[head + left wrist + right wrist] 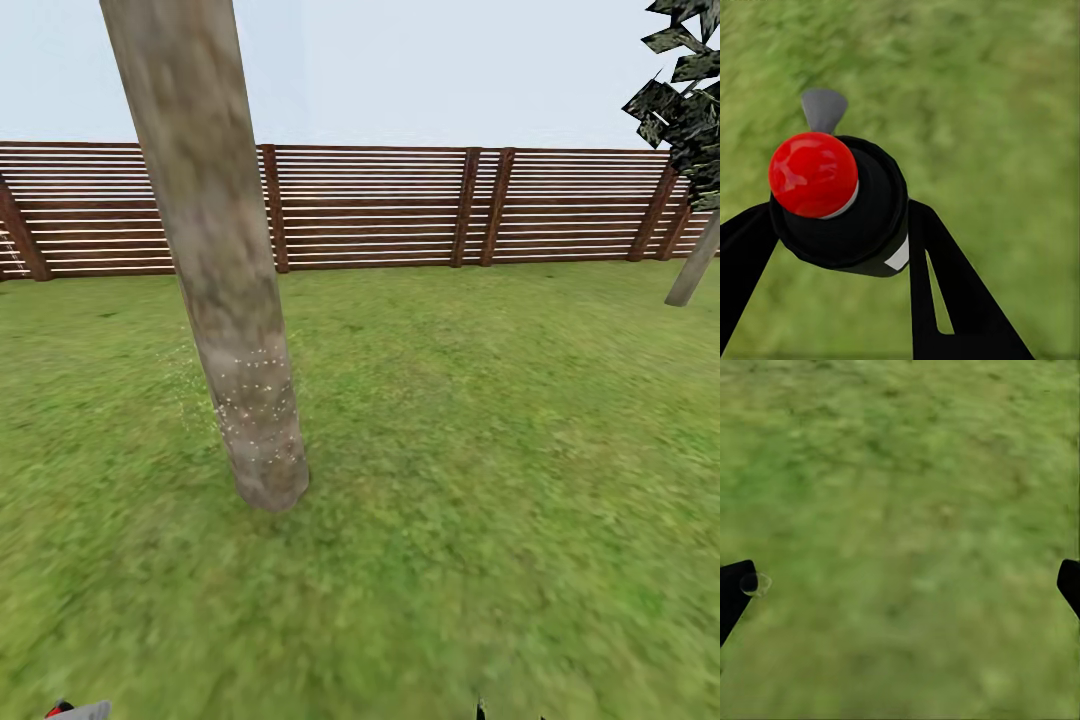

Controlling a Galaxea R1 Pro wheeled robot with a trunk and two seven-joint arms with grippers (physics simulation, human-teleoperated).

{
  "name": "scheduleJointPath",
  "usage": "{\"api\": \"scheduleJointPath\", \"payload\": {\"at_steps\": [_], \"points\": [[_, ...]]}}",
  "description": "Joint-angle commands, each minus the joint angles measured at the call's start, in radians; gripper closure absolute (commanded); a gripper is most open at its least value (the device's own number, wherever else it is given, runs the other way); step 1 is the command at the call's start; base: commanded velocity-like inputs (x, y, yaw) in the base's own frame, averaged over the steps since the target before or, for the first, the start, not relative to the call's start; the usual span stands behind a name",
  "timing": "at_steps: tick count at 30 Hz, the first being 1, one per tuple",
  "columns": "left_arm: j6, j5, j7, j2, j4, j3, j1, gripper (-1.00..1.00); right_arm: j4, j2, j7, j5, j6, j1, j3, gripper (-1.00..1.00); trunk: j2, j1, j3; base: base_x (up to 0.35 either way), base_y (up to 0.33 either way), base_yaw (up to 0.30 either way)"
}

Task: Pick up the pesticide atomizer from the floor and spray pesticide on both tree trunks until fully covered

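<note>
- The pesticide atomizer (pixel 844 202) shows in the left wrist view as a round black bottle with a shiny red ball on top and a small grey tip sticking out past it.
- In that same view, the left gripper (pixel 844 247) has one black finger (pixel 746 247) on each side of the bottle, pressed against it, so it is gripping the atomizer above the grass (pixel 990 105).
- In the head view, a big tree trunk (pixel 215 260) stands close in front, a bit to the left, and it leans a little.
- Tiny white dots sit on the low part of that trunk and in the air just beside it.
- A second tree (pixel 693 130) stands far off at the right, with dark leaves and a thin trunk.
- A brown fence (pixel 400 208) of flat slats runs behind the lawn (pixel 480 450).
- At the bottom left edge of the head view, a bit of red and grey (pixel 75 710) peeks in; I cannot tell what it is.
- In the right wrist view, the right gripper (pixel 900 585) has its two black fingertips (pixel 733 592) far apart at the edges, with nothing between them, over blurry green grass (pixel 907 510).
</note>
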Motion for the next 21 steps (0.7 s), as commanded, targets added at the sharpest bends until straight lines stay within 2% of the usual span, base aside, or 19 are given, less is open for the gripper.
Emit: {"api": "scheduleJointPath", "payload": {"at_steps": [1, 3, 10, 16, 21], "points": [[0.000, 0.000, -0.001, 0.000, 0.000, 0.000, 0.000, 1.00, 0.000, -0.001, 0.001, -0.002, -0.040, 0.000, 0.000, -1.00, 0.000, 0.000, 0.000, 0.000, 0.000, 0.000], [0.000, 0.000, -0.001, 0.000, -0.001, 0.000, 0.000, 1.00, 0.001, -0.001, 0.004, -0.002, -0.073, 0.000, 0.001, -1.00, 0.000, 0.000, 0.000, 0.000, 0.000, 0.000], [0.000, -0.001, -0.001, 0.000, -0.002, 0.000, 0.000, 1.00, 0.006, -0.002, 0.003, -0.002, -0.075, 0.000, 0.002, -1.00, 0.000, 0.000, 0.000, 0.000, 0.000, 0.000], [0.000, 0.000, -0.001, 0.000, -0.002, 0.000, 0.000, 1.00, 0.135, -0.002, 0.003, -0.002, -0.075, 0.000, 0.001, -1.00, 0.000, 0.000, 0.000, 0.000, 0.000, 0.000], [0.000, 0.000, -0.001, 0.000, -0.002, -0.001, 0.000, 1.00, 0.143, -0.002, 0.003, -0.002, -0.075, 0.000, 0.001, -1.00, 0.000, 0.000, 0.000, 0.000, 0.000, 0.000]]}}
